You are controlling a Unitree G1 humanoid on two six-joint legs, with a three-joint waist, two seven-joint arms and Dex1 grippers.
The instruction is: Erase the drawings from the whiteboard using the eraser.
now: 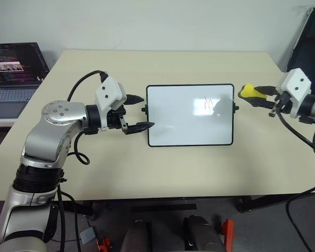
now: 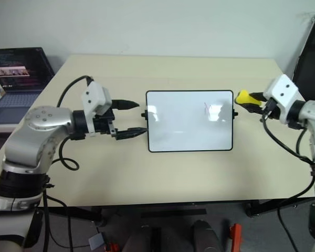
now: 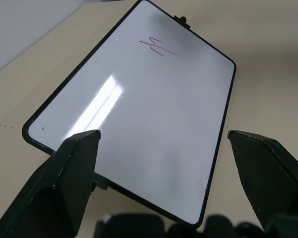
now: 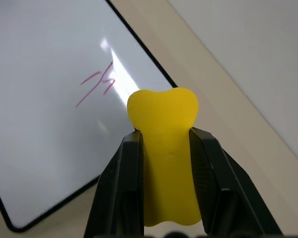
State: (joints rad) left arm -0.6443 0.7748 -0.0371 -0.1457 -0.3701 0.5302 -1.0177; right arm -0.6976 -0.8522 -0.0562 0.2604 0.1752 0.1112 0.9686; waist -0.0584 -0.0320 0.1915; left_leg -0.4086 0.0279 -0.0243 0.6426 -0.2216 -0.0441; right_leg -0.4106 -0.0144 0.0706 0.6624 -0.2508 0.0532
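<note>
The right end effector (image 1: 261,97) is clamped on the eraser (image 1: 249,92), held above the table (image 1: 163,168) just off the board's (image 1: 173,128) right short side. To wipe well, I'd bring the eraser's free end down flat on the red scribble (image 1: 209,103) near the board's far right corner and press lightly. The left end effector (image 1: 138,112) stands open at the board's left side, ready to steady it. The scribble spells nothing readable; no brand or label is legible.
</note>
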